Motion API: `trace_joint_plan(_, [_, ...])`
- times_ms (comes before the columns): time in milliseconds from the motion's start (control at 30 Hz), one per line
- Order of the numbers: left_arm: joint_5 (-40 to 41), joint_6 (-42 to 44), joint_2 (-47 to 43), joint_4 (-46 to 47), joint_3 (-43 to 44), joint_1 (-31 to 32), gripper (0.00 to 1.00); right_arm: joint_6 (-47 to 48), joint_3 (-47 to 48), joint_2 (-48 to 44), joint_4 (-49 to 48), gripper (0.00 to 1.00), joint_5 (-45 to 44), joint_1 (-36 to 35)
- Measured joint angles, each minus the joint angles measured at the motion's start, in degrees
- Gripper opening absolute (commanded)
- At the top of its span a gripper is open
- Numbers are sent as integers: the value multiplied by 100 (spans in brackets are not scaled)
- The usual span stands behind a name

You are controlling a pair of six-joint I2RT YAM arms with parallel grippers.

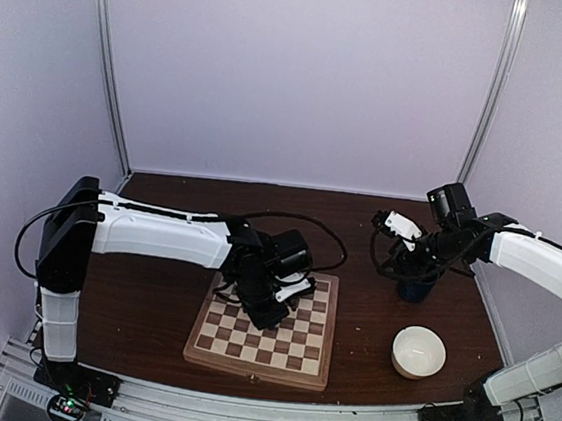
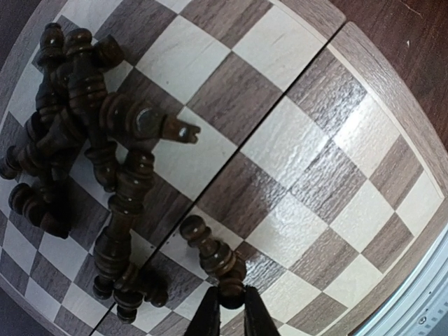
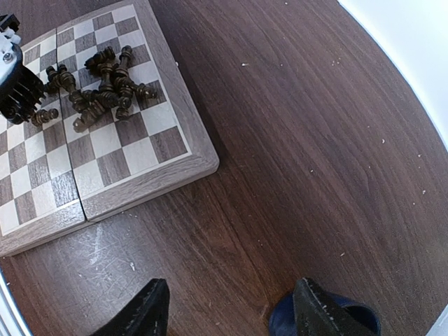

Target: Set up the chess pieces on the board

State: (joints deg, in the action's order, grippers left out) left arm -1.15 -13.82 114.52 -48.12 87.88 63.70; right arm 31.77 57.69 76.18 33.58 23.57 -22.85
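Two arms are working over the dark worktop (image 1: 150,307). On the left, the left end effector (image 2: 228,311) is hanging low over the board (image 1: 256,371) and clenching the base of one piece (image 2: 210,252), just beside the board's centre seam. The other chess pieces (image 2: 84,133) are lying in a jumbled heap on the squares next to it. Further right, the right end effector (image 3: 227,308) is hovering spread wide, gripping nothing, just above a blue cup (image 3: 278,323). A white bowl (image 1: 419,352) is sitting nearby on the worktop.
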Motion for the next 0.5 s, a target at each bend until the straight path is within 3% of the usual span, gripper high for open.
trace_joint_plan(167, [2,-20,7,0,31,0,1,0,0,0,0,64,0,0])
trace_joint_plan(333, [116,26,-105,-37,-9,0,0,-31,0,0,-4,64,46,2])
trace_joint_plan(500, [313,286,-883,13,-457,0,0,-487,46,114,-59,64,470,37])
